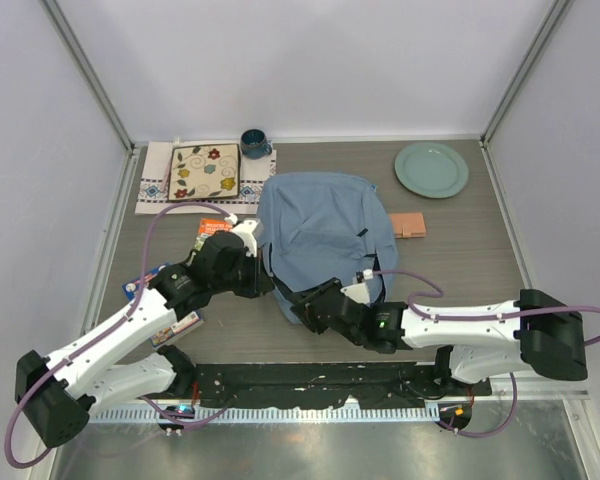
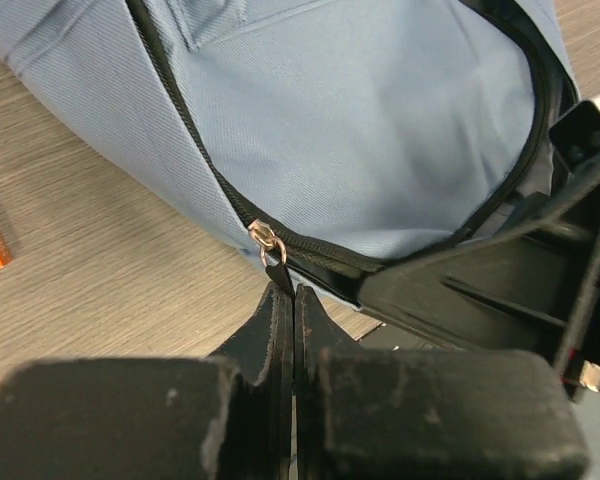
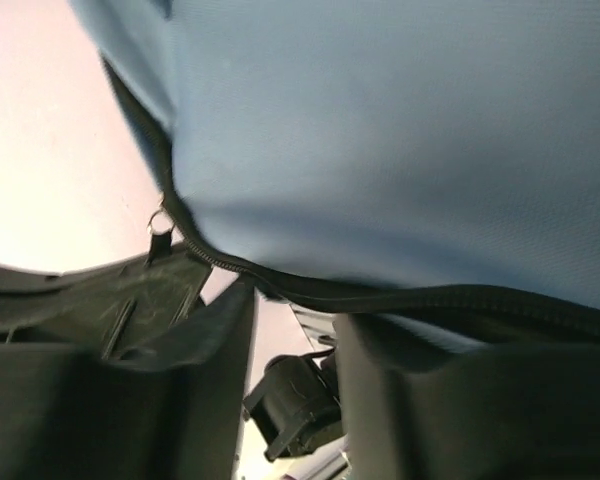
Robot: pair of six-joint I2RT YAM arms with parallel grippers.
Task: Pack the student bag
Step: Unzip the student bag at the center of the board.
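The student bag (image 1: pixel 320 232) is a dusty-blue backpack lying flat mid-table, with a dark zipper line along its near edge. My left gripper (image 1: pixel 268 282) is at the bag's near left corner. In the left wrist view that left gripper (image 2: pixel 295 290) is shut on the black zipper pull (image 2: pixel 277 270), which hangs from the metal slider (image 2: pixel 265 238). My right gripper (image 1: pixel 298 303) sits just right of it at the same edge. In the right wrist view the right gripper (image 3: pixel 290 295) has its jaws apart, and the bag's zippered rim (image 3: pixel 400 300) lies across their tips.
An orange book (image 1: pixel 216 228) and a blue book (image 1: pixel 145 285) lie partly under the left arm. At the back are a patterned cloth with a flowered tile (image 1: pixel 205 172), a dark mug (image 1: pixel 255 143) and a green plate (image 1: pixel 431 168). A salmon-coloured item (image 1: pixel 408 225) lies right of the bag.
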